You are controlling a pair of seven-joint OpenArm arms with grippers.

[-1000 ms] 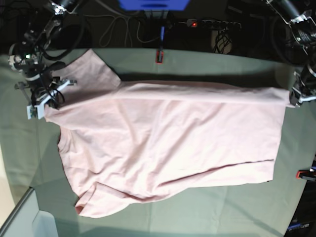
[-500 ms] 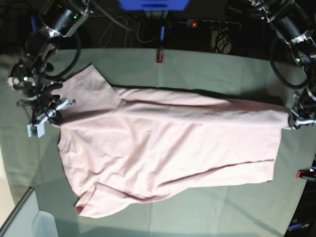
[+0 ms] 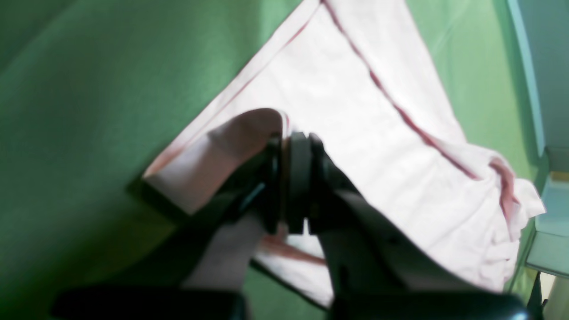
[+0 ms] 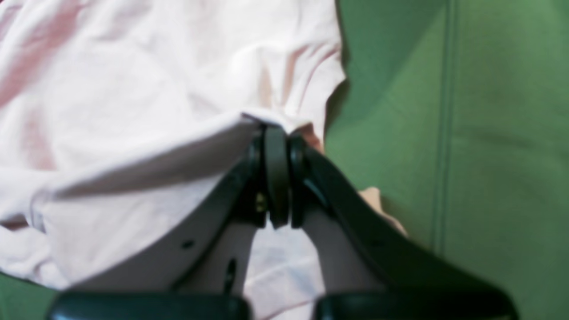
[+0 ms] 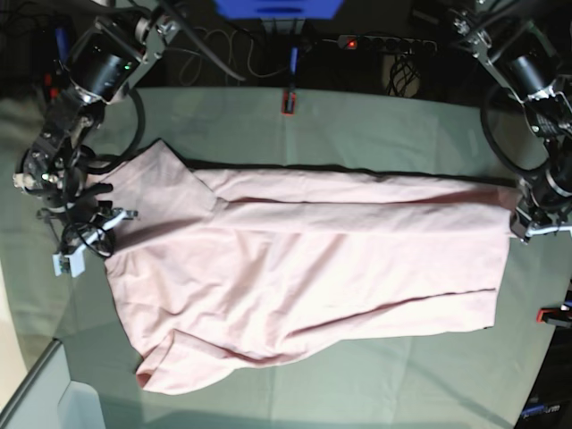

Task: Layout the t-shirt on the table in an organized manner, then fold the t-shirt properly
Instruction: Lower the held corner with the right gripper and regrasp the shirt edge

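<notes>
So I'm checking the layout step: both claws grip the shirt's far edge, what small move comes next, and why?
Probably lower both and lay that edge flat. The left claw and right claw are shut on the shirt, holding its edge stretched and raised off the table, while the near side already lies down.

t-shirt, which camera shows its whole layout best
The base view: the whole t-shirt lies spread across the table. Each wrist view shows only part of the shirt, with the pinched edge at the left claw or right claw.
</notes>
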